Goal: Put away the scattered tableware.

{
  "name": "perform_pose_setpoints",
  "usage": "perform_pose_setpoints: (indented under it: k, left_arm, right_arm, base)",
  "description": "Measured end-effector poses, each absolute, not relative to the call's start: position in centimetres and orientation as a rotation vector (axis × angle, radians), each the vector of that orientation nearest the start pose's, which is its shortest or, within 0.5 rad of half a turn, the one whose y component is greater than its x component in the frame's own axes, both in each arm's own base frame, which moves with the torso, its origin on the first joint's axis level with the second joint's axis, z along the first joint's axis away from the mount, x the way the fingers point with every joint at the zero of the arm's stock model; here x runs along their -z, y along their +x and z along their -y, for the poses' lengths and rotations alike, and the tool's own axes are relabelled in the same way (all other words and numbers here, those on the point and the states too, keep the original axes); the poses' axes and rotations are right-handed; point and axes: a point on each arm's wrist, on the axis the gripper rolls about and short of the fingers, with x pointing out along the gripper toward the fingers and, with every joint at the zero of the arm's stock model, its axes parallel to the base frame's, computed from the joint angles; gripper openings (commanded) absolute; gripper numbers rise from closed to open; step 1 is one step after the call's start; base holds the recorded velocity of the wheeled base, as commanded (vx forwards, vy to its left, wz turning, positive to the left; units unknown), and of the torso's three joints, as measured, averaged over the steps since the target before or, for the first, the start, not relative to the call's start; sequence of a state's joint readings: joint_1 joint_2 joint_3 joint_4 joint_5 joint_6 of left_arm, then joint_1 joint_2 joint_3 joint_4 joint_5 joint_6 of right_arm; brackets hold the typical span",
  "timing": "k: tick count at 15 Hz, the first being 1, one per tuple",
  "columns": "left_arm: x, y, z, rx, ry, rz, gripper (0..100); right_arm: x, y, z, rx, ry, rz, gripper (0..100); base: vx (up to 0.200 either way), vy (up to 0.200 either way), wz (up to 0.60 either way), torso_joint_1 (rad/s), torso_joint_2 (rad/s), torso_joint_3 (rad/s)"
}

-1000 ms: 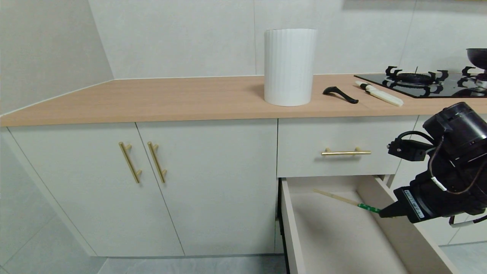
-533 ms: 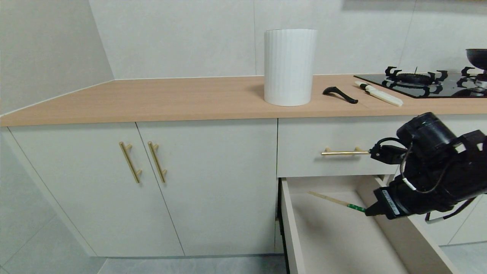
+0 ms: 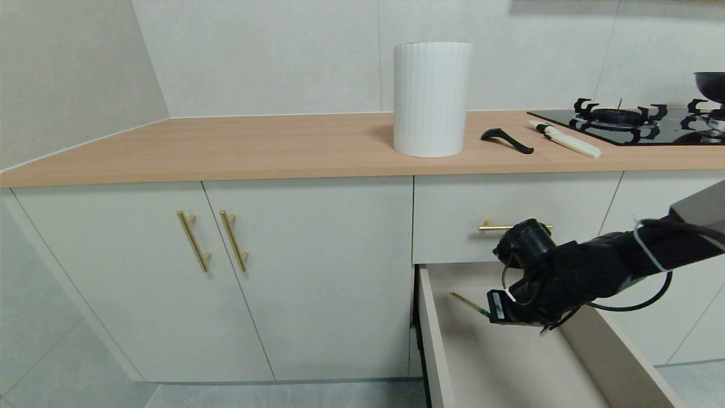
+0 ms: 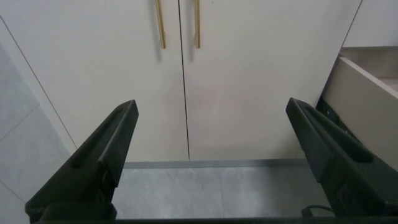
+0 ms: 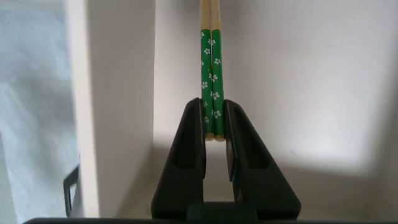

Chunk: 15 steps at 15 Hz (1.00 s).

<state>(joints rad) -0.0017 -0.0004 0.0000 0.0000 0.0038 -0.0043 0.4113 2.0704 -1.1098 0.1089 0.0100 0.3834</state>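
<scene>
Green-flowered wooden chopsticks are clamped in the right hand, their bare tips slanting down inside the open pale drawer. The left hand hangs spread open before white cabinet doors.

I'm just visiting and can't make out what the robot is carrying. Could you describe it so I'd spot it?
Below the wooden countertop, one drawer stands open on the right. There the fingers of the right gripper pinch a pair of chopsticks: pale wood with green, white-flowered ends, unlike the white knife on the counter.
</scene>
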Motion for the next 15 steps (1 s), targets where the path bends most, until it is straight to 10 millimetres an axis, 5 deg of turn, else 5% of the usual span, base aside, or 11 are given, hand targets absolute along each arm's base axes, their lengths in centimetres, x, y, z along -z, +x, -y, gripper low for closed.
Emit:
perform_pose_setpoints:
  k: [7,13,14,15]
  left_arm:
    - [-7.5,-2.3,0.0,-0.003,-0.004,0.0,100]
    - [-7.5,-2.3,0.0,-0.003,-0.004,0.0,100]
    - [-7.5,-2.3,0.0,-0.002,-0.004,0.0,100]
    - [-7.5,-2.3,0.0,-0.002,-0.004,0.0,100]
  right_arm:
    - [0.8,33.3,-16.5,-0.081,-0.006,-1.2,0]
    - [2.7,33.0,-16.9,-0.063,-0.042,-1.238,0]
    - [2.8,33.0,-16.9,-0.063,-0.043,-1.239,100]
    - [2.8,33.0,-16.9,-0.061,-0.044,-1.24,100]
  base:
    - [0.0,0.0,0.0,0.0,0.0,0.0]
    - [0.0,0.0,0.0,0.0,0.0,0.0]
    - [0.0,0.0,0.0,0.0,0.0,0.0]
    - [0.0,0.0,0.0,0.0,0.0,0.0]
